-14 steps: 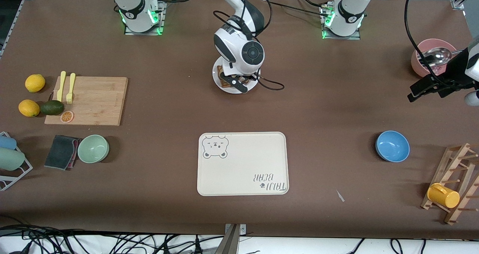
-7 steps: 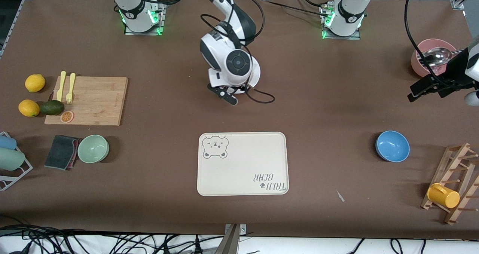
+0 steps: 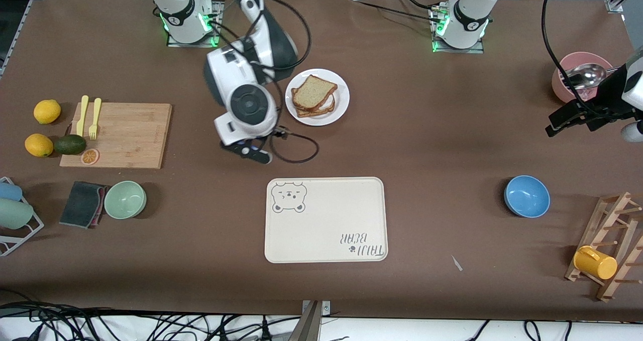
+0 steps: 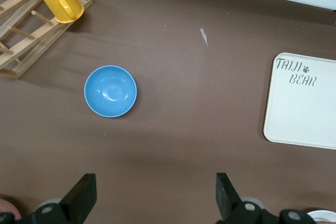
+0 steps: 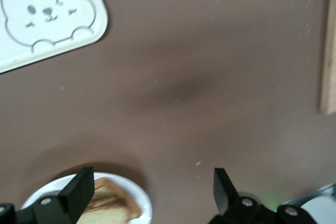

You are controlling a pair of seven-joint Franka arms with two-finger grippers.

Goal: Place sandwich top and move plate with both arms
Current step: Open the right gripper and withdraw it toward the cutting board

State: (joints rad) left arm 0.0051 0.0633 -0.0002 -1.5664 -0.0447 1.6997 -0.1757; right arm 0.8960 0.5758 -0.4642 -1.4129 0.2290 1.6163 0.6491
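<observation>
The sandwich top point(image 3: 312, 91), a light-tan speckled slice with brown crust, lies on the darker bread stacked on the round white plate point(image 3: 342, 105). The plate sits near the robots' bases, farther from the front camera than the tray. My right gripper point(image 5: 152, 182) hangs open and holds nothing, over bare table between the plate and the cutting board. In the right wrist view, the plate point(image 5: 137, 195) and bread point(image 5: 113, 205) show by one fingertip. My left gripper point(image 4: 156, 192) waits open at its own end of the table, beside the pink bowl.
A cream bear-print tray point(image 3: 326, 220) lies nearer the front camera than the plate. The cutting board point(image 3: 123, 135) with yellow cutlery, fruit, a green bowl point(image 3: 125, 199) and a cloth are toward the right arm's end. A blue bowl point(image 3: 526, 196), pink bowl with spoon point(image 3: 577, 75) and mug rack point(image 3: 610, 245) are toward the left arm's end.
My right gripper opened over the plate, left the top slice on the sandwich, and swung away toward the cutting board. The plate and sandwich now show in full. The left arm stayed still.
</observation>
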